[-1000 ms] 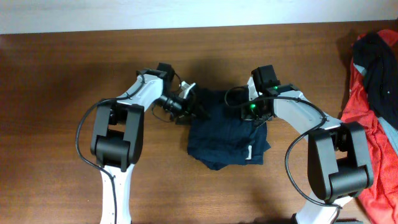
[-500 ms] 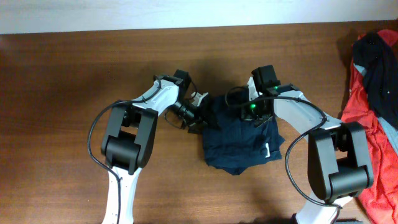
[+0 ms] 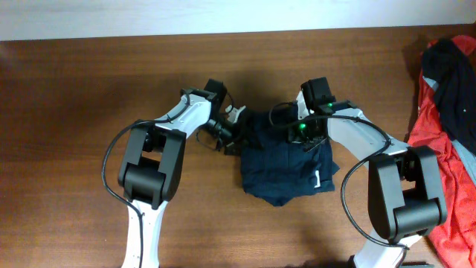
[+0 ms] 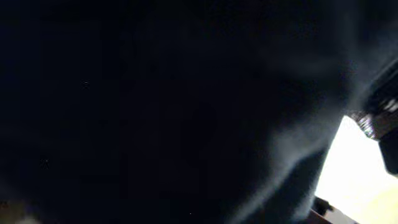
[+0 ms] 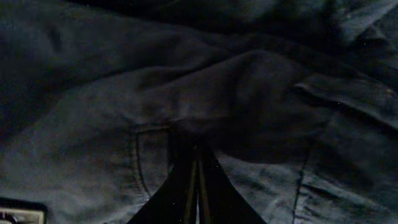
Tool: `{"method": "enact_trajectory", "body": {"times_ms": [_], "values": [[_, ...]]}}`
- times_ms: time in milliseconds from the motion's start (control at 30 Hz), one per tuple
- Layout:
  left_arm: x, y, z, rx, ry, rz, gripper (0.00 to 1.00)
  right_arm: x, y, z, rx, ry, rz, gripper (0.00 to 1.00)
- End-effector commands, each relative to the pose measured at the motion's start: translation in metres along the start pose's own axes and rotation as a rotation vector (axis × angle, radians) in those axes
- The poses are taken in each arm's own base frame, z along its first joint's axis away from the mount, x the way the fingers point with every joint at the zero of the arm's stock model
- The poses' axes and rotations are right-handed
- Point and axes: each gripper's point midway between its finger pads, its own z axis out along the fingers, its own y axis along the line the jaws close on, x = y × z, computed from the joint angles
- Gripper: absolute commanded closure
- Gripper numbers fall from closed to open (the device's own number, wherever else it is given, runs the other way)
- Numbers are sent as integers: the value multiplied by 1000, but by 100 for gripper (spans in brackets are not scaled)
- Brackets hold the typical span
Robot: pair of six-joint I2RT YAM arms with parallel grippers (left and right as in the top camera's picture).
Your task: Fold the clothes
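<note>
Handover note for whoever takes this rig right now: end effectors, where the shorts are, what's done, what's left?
Left end effector: at the upper left edge of the navy shorts; its camera is buried in dark cloth, so open or shut is unclear.
Right end effector: shut, pinching the shorts' fabric.
Shorts: centre of the table, bunched.
Done: partly doubled over, no neat fold.
Left: flatten, finish the fold, release.

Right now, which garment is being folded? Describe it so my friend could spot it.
Start at the wooden table and look to its middle. There lies a pair of shorts, bunched into a rough square. It is plain dark navy with a small white label, unlike the red, black and grey heap at the right edge.
</note>
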Motion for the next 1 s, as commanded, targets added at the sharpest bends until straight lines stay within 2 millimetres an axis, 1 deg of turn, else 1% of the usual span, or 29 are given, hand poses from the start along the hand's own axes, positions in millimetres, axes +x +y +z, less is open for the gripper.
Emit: {"method": "enact_trajectory", "body": {"times_ms": [0, 100, 200, 233, 333, 400, 433, 467, 567, 700, 733, 867, 933, 967], "values": [[-16, 42, -3, -158, -69, -40, 42, -2, 5, -1, -31, -7, 75, 96], [-27, 45, -15, -169, -120, -19, 42, -13, 9, -1, -48, -49, 134, 96], [-34, 46, -28, -156, -153, -2, 37, -25, 13, -2, -71, -95, 187, 96], [-33, 46, -30, -152, -150, 0, 36, -28, 14, -3, -76, -105, 200, 96], [-20, 51, -31, -172, -102, 5, 35, -34, 20, -4, -108, -127, 206, 96], [-12, 61, -31, -232, -78, -4, 35, -36, 23, -5, -124, -133, 210, 96], [-10, 65, -29, -262, -72, -2, 35, -37, 23, -5, -126, -134, 215, 96], [-9, 64, -26, -266, -68, 6, 35, -37, 25, -5, -130, -134, 212, 96], [-10, 53, -13, -258, -62, 46, 35, -37, 29, -4, -135, -137, 201, 96], [-7, 36, 8, -253, -53, 33, 32, -34, 38, -2, -141, -132, 181, 96], [-8, 32, 13, -252, -55, 32, 30, -32, 40, -2, -142, -129, 175, 96], [-10, 19, 28, -243, -67, 43, 30, -29, 48, 0, -147, -122, 159, 96], [-10, 17, 30, -242, -68, 55, 38, -28, 48, 0, -146, -119, 158, 96], [-10, 17, 30, -243, -68, 56, 51, -27, 47, 0, -144, -117, 159, 96]]}}
